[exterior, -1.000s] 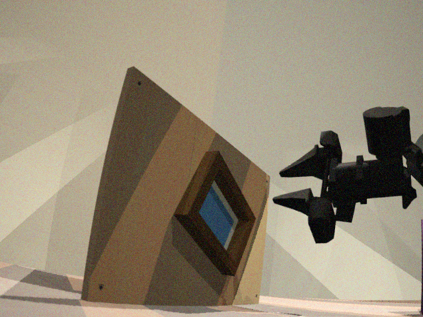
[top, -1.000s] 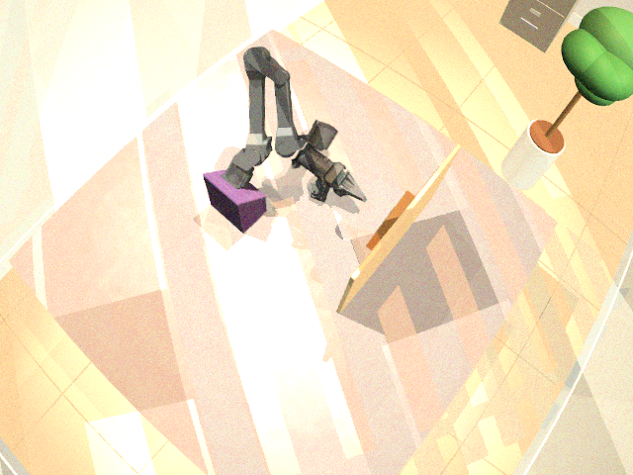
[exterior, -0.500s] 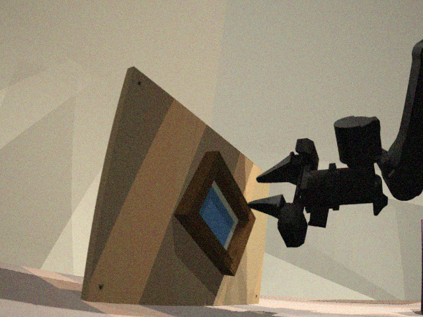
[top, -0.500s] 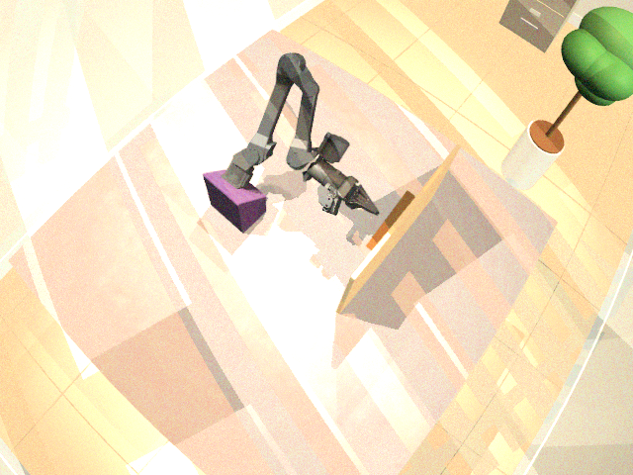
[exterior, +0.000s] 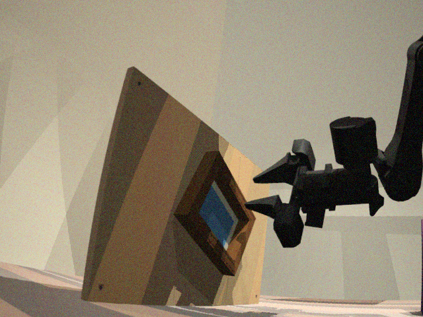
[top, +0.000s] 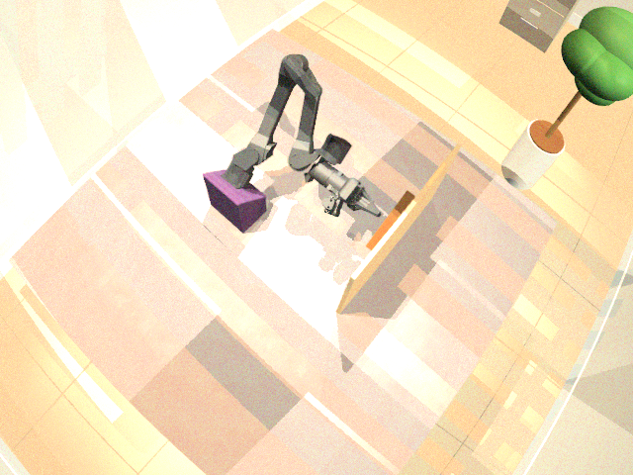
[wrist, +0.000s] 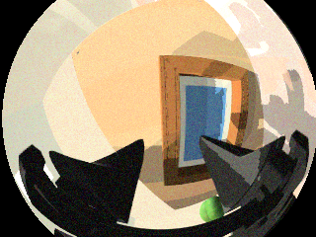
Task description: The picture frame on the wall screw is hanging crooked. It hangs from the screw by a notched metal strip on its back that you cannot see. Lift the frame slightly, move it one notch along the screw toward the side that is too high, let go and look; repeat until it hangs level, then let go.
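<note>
The brown picture frame (top: 381, 235) (exterior: 201, 185) (wrist: 170, 99) with a blue picture hangs on the upright wooden board (top: 434, 184) (exterior: 153, 170) (wrist: 118, 74). It is clearly crooked against the board's edges: in the exterior view its upper left corner is high and its right side slopes down. The notched strip and the screw are hidden behind it. My gripper (top: 381, 215) (exterior: 249, 192) (wrist: 172, 142) is open and empty, its fingers one above the other in the exterior view. It is in front of the frame, near its right side in that view; no contact shows.
The arm stands on a purple block (top: 234, 202). Small dark screws sit at the board's corners. A potted plant (top: 534, 153) and a drawer unit (top: 536, 20) stand behind the board in the top view. Patchy light and shadows cross the board and floor.
</note>
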